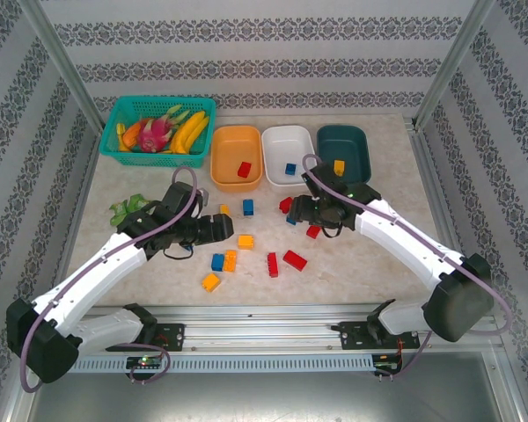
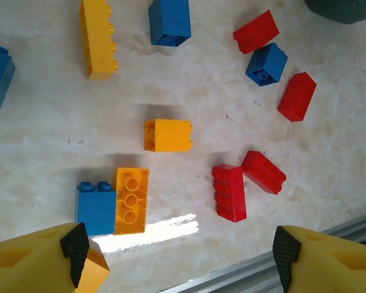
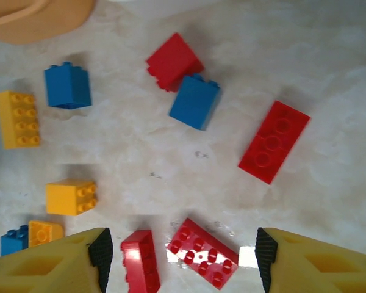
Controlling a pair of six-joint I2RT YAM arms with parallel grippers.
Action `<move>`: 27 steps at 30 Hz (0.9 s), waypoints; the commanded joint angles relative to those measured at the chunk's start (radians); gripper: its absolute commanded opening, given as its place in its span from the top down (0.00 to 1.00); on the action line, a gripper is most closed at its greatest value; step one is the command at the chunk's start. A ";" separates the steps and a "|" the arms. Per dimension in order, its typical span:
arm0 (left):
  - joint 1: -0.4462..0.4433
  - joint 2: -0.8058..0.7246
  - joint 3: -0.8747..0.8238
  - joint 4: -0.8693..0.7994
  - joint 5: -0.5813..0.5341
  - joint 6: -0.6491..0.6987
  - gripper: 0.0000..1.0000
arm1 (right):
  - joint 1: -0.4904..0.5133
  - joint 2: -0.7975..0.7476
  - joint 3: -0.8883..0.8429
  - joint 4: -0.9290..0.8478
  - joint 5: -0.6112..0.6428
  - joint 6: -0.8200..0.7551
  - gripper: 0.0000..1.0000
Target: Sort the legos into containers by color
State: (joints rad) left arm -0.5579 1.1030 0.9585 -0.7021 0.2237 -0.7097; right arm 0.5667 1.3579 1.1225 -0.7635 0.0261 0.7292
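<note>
Bins in a row at far side: orange bin (image 1: 222, 145) has one red lego (image 1: 244, 169), white bin (image 1: 277, 139) one blue lego (image 1: 290, 169), dark teal bin (image 1: 356, 141) one yellow lego (image 1: 339, 166). Loose legos (image 1: 294, 259) scattered mid-surface (image 1: 334, 283). Left gripper (image 1: 222, 227) and right gripper (image 1: 299, 211) well above them. Mesh basket (image 1: 154, 156) far left.

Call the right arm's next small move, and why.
Probably lower the right gripper around the long red brick to the right of the blue one. That brick lies loose on the table, and the orange bin already holds a red lego.
</note>
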 commanded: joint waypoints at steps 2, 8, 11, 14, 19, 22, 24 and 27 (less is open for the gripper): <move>-0.043 0.022 0.010 0.065 -0.025 -0.007 0.18 | -0.108 -0.003 -0.116 0.034 -0.059 0.074 0.33; -0.118 0.100 0.035 0.147 -0.008 0.014 0.18 | -0.181 0.109 -0.148 0.133 -0.117 0.077 0.28; -0.135 0.126 0.044 0.169 -0.011 0.005 0.18 | -0.184 0.188 -0.113 0.149 -0.125 0.061 0.27; -0.143 0.136 0.054 0.179 -0.023 -0.003 0.18 | -0.188 0.248 -0.094 0.155 -0.124 0.061 0.27; -0.146 0.137 0.063 0.176 -0.036 -0.010 0.18 | -0.200 0.324 -0.086 0.163 -0.113 0.072 0.31; -0.146 0.128 0.063 0.171 -0.042 -0.011 0.18 | -0.204 0.361 -0.071 0.182 -0.111 0.056 0.35; -0.146 0.124 0.061 0.168 -0.045 -0.012 0.18 | -0.204 0.396 -0.052 0.178 -0.112 0.043 0.38; -0.146 0.118 0.059 0.161 -0.053 -0.015 0.18 | -0.206 0.432 -0.035 0.163 -0.104 0.032 0.52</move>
State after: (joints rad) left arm -0.6880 1.2415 0.9939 -0.5518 0.1982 -0.7113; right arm 0.3683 1.7638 1.0588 -0.5896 -0.0879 0.7776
